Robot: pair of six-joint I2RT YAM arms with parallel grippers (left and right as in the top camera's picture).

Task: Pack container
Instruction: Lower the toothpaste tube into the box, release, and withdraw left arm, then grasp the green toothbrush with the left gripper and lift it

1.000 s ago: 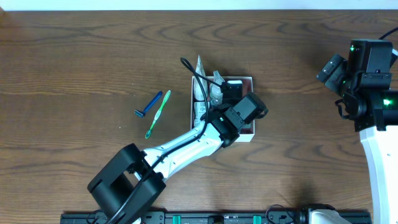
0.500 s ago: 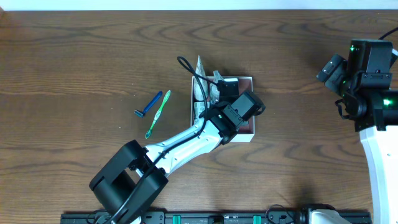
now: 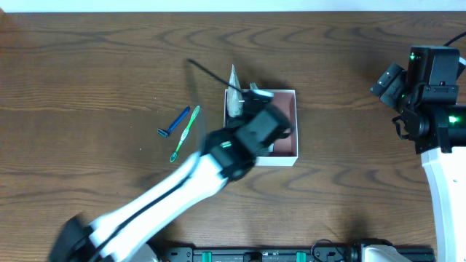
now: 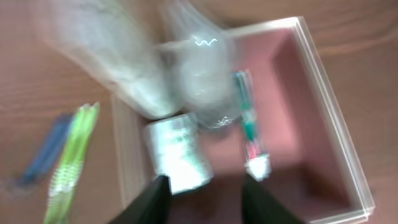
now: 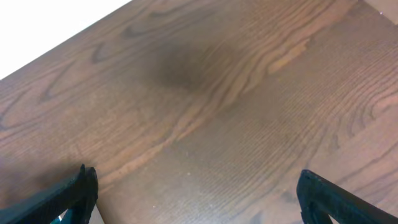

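Observation:
The container (image 3: 294, 125), a shallow white-walled box with a pinkish floor, sits mid-table. In the left wrist view (image 4: 333, 112) it holds a white tube (image 4: 177, 152), clear crinkled packets (image 4: 199, 81) and a slim green-and-white item (image 4: 249, 130). My left gripper (image 3: 256, 116) hovers over the box's left part, blurred by motion. Its fingers (image 4: 202, 199) are open with nothing between them. My right gripper (image 3: 386, 84) is at the far right, open and empty over bare wood (image 5: 196, 193).
A green toothbrush (image 3: 185, 133) and a blue razor (image 3: 173, 122) lie on the table left of the container. They also show in the left wrist view, the toothbrush (image 4: 71, 165) beside the razor (image 4: 43, 155). A clear packet (image 3: 234, 87) sticks out over the box's far-left corner.
My left arm has swung and pulled back toward the lower left, its gripper drawing away from the box's middle. The right arm has not moved.

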